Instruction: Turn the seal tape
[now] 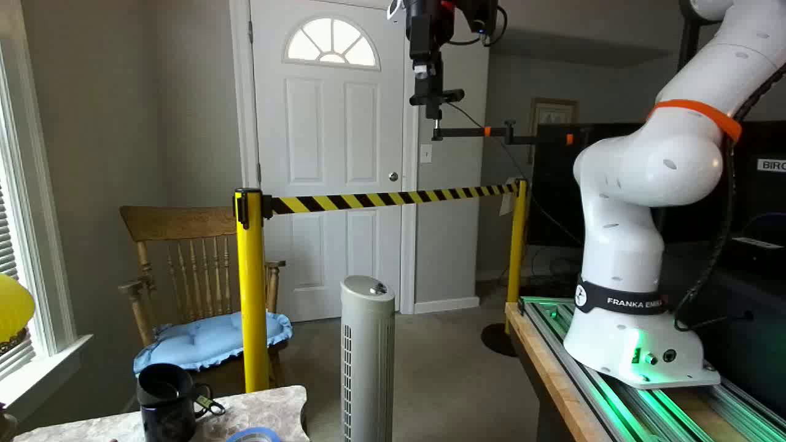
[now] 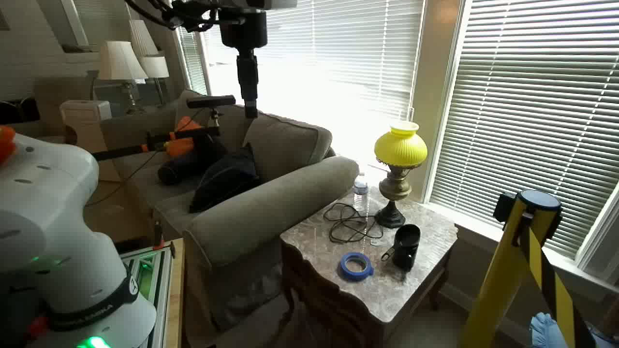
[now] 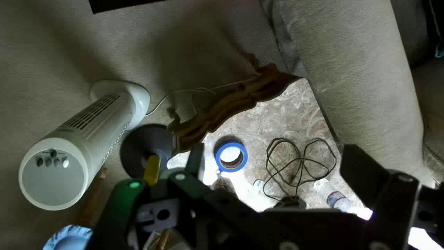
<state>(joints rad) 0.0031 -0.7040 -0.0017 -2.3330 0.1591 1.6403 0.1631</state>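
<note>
Arm band (image 1: pixel 623 302): black, around the base of the white arm (image 1: pixel 651 162); pale lettering reads "FRANKA EMI", the final letters hard to make out.
White sign (image 1: pixel 772 164): at the right edge of an exterior view; "BIR" legible, then a letter cut off by that edge.
Water bottle (image 2: pixel 360 194): upright beside the lamp (image 2: pixel 396 184); label too small to read.
Seal tape (image 2: pixel 357 276): blue roll lying flat on the tabletop (image 2: pixel 387 296), near the black mug (image 2: pixel 406 247).
Gripper (image 3: pixel 275 156): released, its jaws spread wide in the wrist view; it hangs well above the tape.
</note>
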